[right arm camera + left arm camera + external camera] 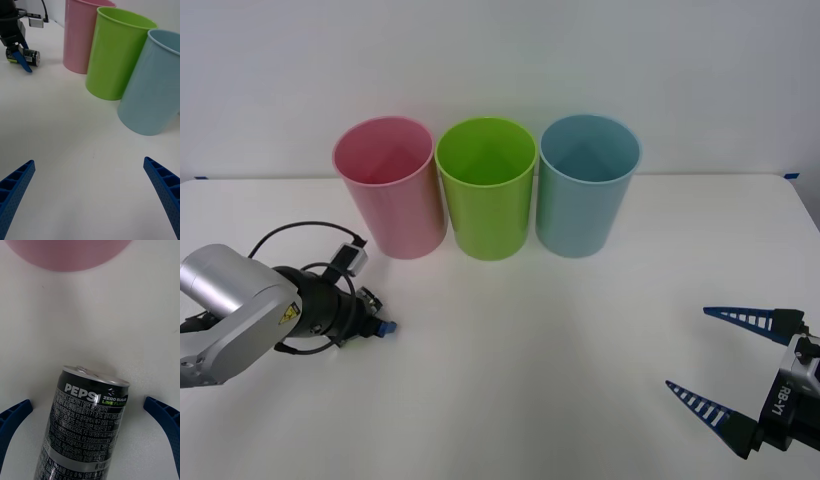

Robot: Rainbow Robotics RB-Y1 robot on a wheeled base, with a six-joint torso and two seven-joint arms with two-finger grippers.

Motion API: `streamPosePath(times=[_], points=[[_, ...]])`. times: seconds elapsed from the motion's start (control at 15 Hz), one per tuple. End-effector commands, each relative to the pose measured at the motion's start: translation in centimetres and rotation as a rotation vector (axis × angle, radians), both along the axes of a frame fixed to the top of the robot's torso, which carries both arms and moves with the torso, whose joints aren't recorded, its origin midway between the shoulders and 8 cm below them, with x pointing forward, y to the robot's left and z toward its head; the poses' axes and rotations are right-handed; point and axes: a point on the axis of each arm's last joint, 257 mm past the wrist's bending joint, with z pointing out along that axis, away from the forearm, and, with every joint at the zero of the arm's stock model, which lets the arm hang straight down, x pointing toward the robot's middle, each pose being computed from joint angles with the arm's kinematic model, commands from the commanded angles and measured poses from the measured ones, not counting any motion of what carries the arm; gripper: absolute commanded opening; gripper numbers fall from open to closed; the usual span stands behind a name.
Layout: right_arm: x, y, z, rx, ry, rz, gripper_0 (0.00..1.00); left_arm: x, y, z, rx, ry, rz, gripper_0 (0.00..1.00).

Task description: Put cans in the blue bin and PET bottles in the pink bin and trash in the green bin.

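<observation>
A small black can [88, 420] with a silver end lies on its side on the white table [530, 340]. My left gripper [88, 416] is open around it, one blue finger on each side with a gap to the can. From the right wrist view, the can [32, 57] lies under the left gripper [23, 62], to the left of the pink bin [80, 35]. The pink bin [388, 190], green bin [485, 190] and blue bin [585, 190] stand upright in a row at the back. My right gripper [687, 348] hangs open and holds nothing at the near right.
The table's far edge meets a white wall just behind the bins. Bare tabletop stretches between the two arms and in front of the green bin [116, 56] and blue bin [152, 86]. A black cable [290, 235] loops above the left wrist.
</observation>
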Motion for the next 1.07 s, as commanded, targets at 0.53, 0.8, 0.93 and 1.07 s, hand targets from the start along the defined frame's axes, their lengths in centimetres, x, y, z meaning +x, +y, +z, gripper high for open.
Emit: streamPosePath(times=[0.53, 0.8, 0.93, 1.07], points=[[0.0, 0.0, 0.0, 0.000, 0.000, 0.000, 1.00, 0.7, 0.2, 0.6, 0.012, -0.022, -0.008, 0.00], [0.0, 0.0, 0.0, 0.000, 0.000, 0.000, 1.00, 1.2, 0.0, 1.0, 0.006, -0.050, -0.028, 0.00], [0.0, 0.0, 0.0, 0.000, 0.000, 0.000, 1.00, 1.6, -0.3, 1.1, 0.011, -0.095, -0.083, 0.00], [0.0, 0.0, 0.0, 0.000, 0.000, 0.000, 1.00, 1.4, -0.7, 1.7, -0.014, -0.132, -0.150, 0.00]])
